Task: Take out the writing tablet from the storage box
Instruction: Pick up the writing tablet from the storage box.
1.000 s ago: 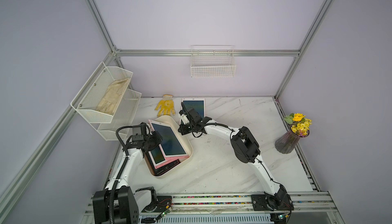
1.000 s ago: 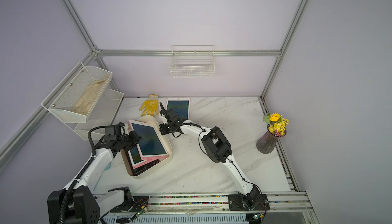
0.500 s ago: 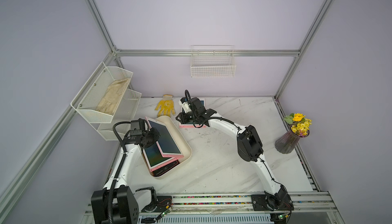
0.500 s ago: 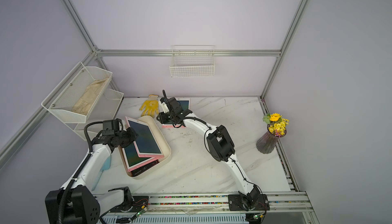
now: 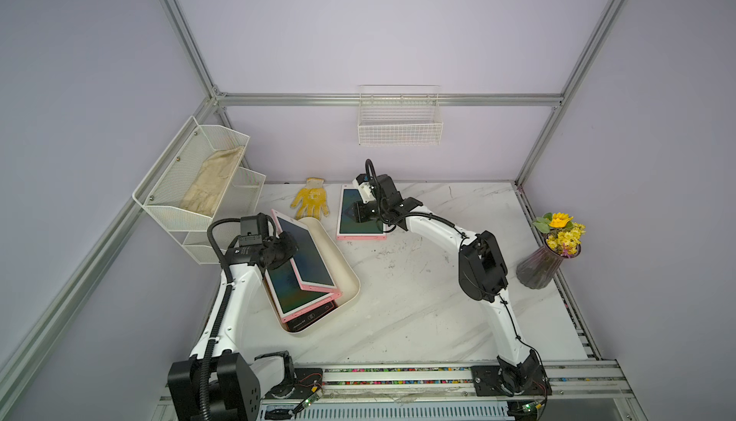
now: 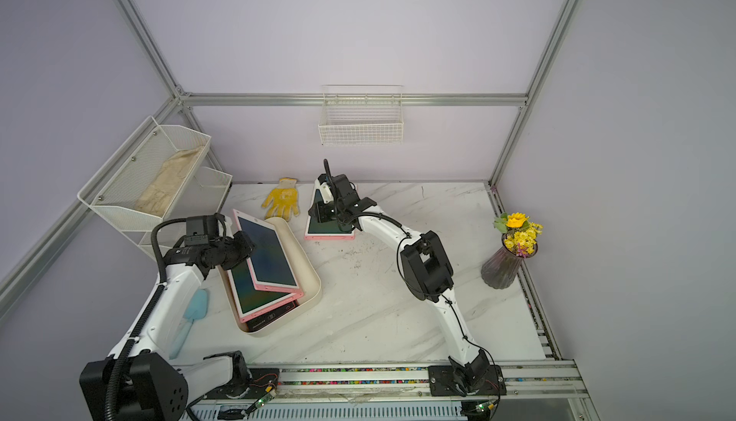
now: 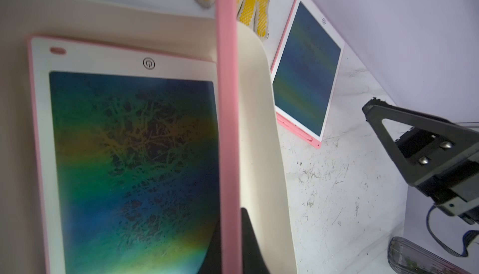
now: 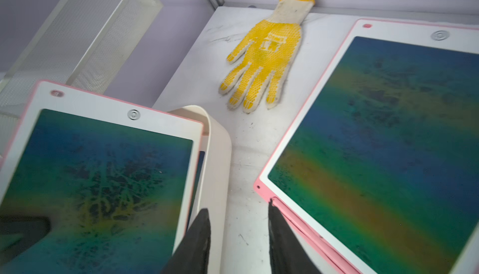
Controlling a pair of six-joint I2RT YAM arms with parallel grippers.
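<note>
On the marble tabletop (image 5: 418, 311) my left pincer (image 5: 292, 245) clamps a tilted writing tablet (image 5: 308, 255) over the storage box (image 5: 343, 265), my right pincer (image 8: 238, 206) partly open, empty, beside a second tablet (image 8: 375, 143).

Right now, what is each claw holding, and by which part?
Left claw grips the raised pink tablet by its long side edge. Right claw is open, holding nothing.
</note>
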